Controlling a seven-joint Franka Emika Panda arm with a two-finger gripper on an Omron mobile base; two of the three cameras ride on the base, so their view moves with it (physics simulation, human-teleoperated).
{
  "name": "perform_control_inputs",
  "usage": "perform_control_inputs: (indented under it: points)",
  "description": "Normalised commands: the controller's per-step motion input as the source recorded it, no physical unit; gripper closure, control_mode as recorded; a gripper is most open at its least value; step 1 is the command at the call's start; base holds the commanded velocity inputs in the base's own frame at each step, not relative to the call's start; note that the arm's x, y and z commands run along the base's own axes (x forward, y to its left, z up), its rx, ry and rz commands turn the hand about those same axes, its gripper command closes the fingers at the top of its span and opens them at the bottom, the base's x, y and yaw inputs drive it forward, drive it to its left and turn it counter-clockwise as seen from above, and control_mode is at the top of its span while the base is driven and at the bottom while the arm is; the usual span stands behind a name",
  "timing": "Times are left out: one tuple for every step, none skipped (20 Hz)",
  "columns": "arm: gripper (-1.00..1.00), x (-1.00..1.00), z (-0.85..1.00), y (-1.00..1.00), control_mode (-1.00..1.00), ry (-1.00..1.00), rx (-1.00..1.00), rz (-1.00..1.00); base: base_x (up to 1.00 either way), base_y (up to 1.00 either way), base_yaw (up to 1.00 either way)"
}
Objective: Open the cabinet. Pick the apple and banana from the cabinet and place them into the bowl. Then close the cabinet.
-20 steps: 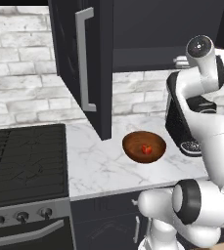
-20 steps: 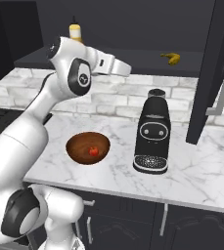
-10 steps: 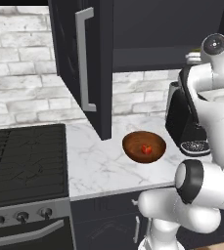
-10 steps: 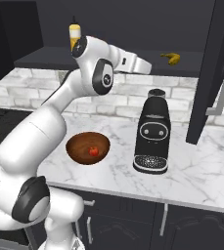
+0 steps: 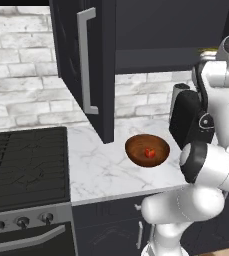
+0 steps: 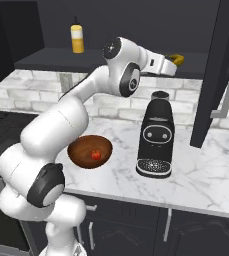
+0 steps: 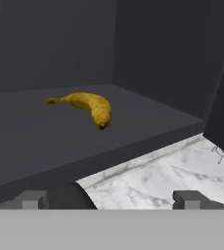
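Claw (image 6: 175, 64) open near banana (image 7: 86, 106); apple (image 6: 94, 155) in bowl (image 6: 81, 148).

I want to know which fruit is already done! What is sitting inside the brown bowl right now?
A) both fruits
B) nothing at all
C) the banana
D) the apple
D: the small red apple lies in the wooden bowl on the counter, while the banana lies on the cabinet shelf, ahead of the open tool.
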Motion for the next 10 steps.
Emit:
perform_control_inputs:
  points:
    - [-1.00,0.52,0.00,-0.38,-1.00,0.10,0.06,0.03,0.00,0.00,0.00]
    - [-1.00,0.54,0.00,-0.36,-1.00,0.10,0.05,0.03,0.00,0.00,0.00]
    - [-1.00,0.52,0.00,-0.32,-1.00,0.10,0.04,0.02,0.00,0.00,0.00]
    - [-1.00,0.52,0.00,-0.31,-1.00,0.10,0.03,0.02,0.00,0.00,0.00]
    - [-1.00,0.52,0.00,-0.31,-1.00,0.09,0.03,0.02,0.00,0.00,0.00]
    - [-1.00,0.54,0.00,-0.26,-1.00,0.10,0.03,0.01,0.00,0.00,0.00]
    - [-1.00,0.52,0.00,-0.26,-1.00,0.10,0.03,0.00,0.00,0.00,0.00]
    - [-1.00,0.51,0.00,-0.21,-1.00,0.10,0.02,0.00,0.00,0.00,0.00]
    - [-1.00,0.53,0.00,-0.20,-1.00,0.10,0.02,0.00,0.00,0.00,0.00]
    - [-1.00,0.53,0.00,-0.19,-1.00,0.09,0.01,0.00,0.00,0.00,0.00]
